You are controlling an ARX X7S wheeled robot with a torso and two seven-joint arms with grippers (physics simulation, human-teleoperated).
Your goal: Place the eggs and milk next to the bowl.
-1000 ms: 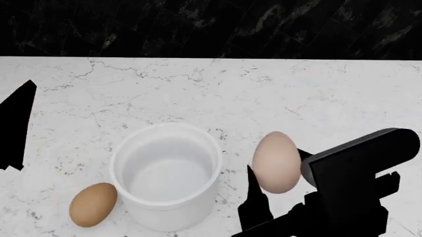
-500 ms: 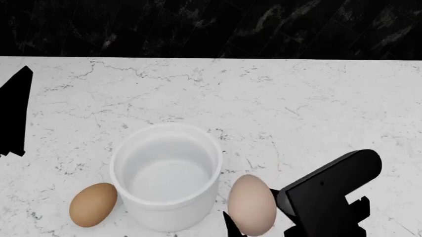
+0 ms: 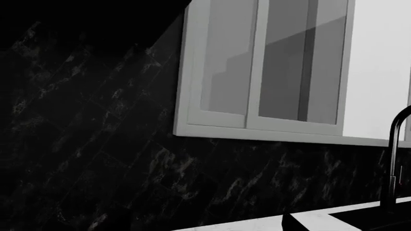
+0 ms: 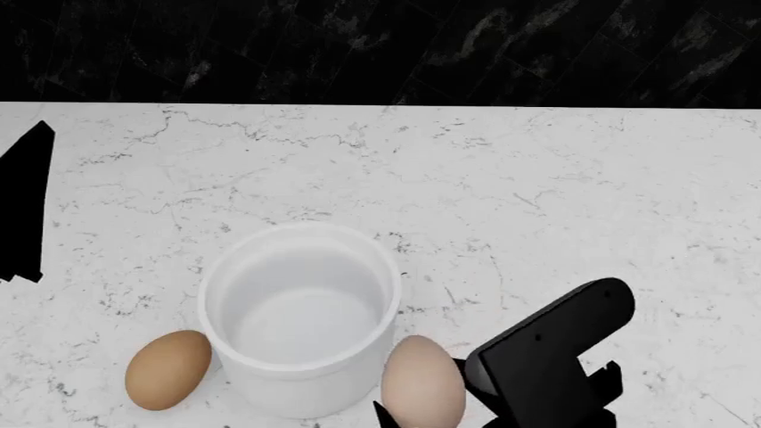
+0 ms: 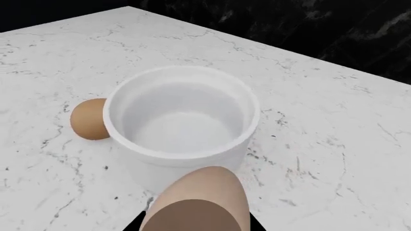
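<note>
The white bowl [image 4: 299, 314] stands on the marble counter. The tan-brown egg [image 4: 167, 369] lies on the counter touching the bowl's left side; it also shows in the right wrist view [image 5: 90, 119] beside the bowl [image 5: 182, 113]. My right gripper [image 4: 422, 412] is shut on the pale pinkish-beige egg [image 4: 421, 385], holding it close by the bowl's right front side; that egg fills the near part of the right wrist view [image 5: 196, 204]. My left gripper is partly in view at the left edge [image 4: 27, 201], empty. The milk is out of view.
A black marbled backsplash [image 4: 380, 49] runs behind the counter [image 4: 535, 196]. The left wrist view looks at that dark wall, a white-framed window [image 3: 270, 72] and a black faucet [image 3: 395, 159] by a sink edge.
My right gripper has carried the pale egg left and toward the front, from well right of the bowl to close beside it. The left arm has shifted slightly.
</note>
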